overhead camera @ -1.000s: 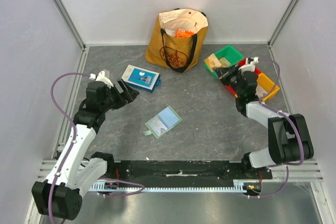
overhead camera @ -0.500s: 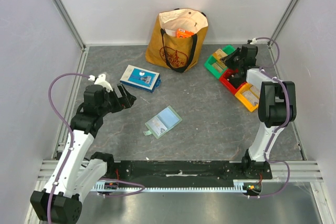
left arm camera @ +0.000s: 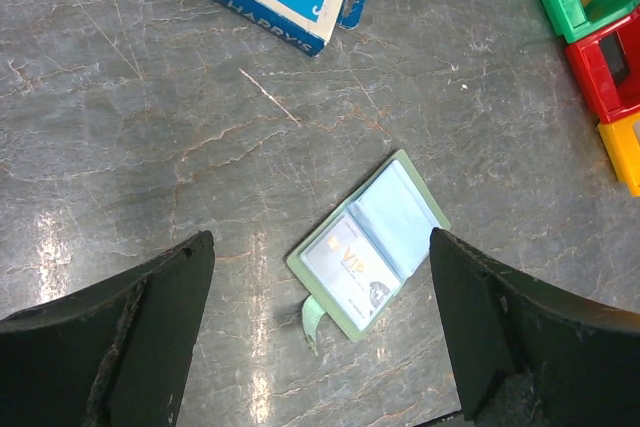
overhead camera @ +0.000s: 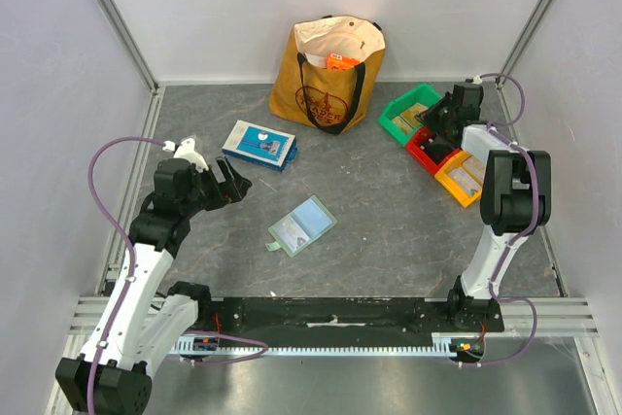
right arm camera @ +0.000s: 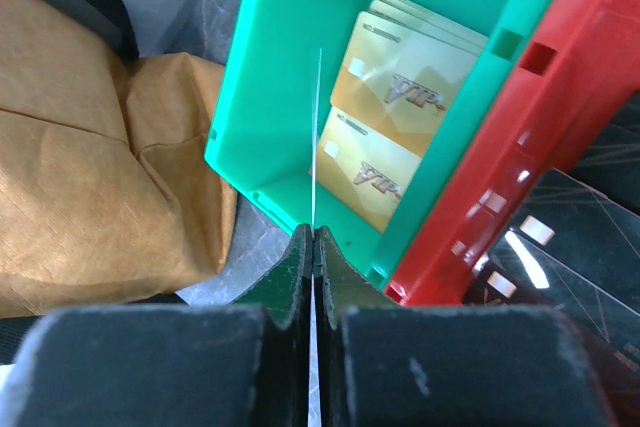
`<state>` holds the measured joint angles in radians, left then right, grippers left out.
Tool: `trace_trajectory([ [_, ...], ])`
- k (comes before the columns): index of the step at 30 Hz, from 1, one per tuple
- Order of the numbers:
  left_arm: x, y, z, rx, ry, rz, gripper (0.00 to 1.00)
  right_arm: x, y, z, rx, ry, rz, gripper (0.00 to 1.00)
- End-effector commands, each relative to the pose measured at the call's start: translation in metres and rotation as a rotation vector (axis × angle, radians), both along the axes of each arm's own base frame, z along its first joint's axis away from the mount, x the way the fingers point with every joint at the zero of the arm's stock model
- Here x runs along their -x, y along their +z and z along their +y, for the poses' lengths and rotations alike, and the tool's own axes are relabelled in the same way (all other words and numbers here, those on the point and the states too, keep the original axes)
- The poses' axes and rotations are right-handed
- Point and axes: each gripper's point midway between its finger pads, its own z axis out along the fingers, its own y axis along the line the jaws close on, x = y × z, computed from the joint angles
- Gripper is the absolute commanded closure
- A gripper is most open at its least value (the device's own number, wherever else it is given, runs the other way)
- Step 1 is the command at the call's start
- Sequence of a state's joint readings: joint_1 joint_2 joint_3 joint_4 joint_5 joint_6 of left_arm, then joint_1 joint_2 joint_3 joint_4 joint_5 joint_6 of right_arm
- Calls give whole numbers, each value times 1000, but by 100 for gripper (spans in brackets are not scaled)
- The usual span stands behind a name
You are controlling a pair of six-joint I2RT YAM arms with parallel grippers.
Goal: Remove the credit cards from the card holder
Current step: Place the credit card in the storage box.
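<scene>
Right end effector (right arm camera: pixel 314 235) tight on an edge-on credit card (right arm camera: pixel 318 137), over the green bin (right arm camera: pixel 283 87).

Light falls evenly and diffusely from above. The top view is bright and sharp throughout, with only faint, soft shadows on the desk (overhead camera: pixel 389 211). The wall rails (overhead camera: pixel 117 17) lean outward toward the corners, a mild wide-angle bend.

In the left wrist view, pale glare patches sit on the desk around the left gripper (left arm camera: pixel 318 247), whose fingers (left arm camera: pixel 110 347) are dark, underlit and soft.

In the right wrist view, the right gripper (right arm camera: pixel 313 235) is blurred in the foreground. The card (right arm camera: pixel 317 137) pinched in it reads only as a thin bright line. Beyond it the green bin (right arm camera: pixel 290 127) is sharp. To its right the red bin (right arm camera: pixel 500 197) carries white highlights.
</scene>
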<state>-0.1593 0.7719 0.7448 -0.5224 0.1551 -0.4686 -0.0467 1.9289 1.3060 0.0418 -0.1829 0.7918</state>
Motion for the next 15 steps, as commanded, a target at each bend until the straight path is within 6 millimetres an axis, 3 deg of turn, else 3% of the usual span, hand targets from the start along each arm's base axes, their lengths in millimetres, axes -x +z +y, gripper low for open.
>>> trace_trajectory([
  [1,-2,4,4,-39,-9,-39,7,6,35,-8,7,-19,-69,100],
  [15,-2,3,2,-35,-13,-35,7,-22,17,3,-82,8,-43,100],
])
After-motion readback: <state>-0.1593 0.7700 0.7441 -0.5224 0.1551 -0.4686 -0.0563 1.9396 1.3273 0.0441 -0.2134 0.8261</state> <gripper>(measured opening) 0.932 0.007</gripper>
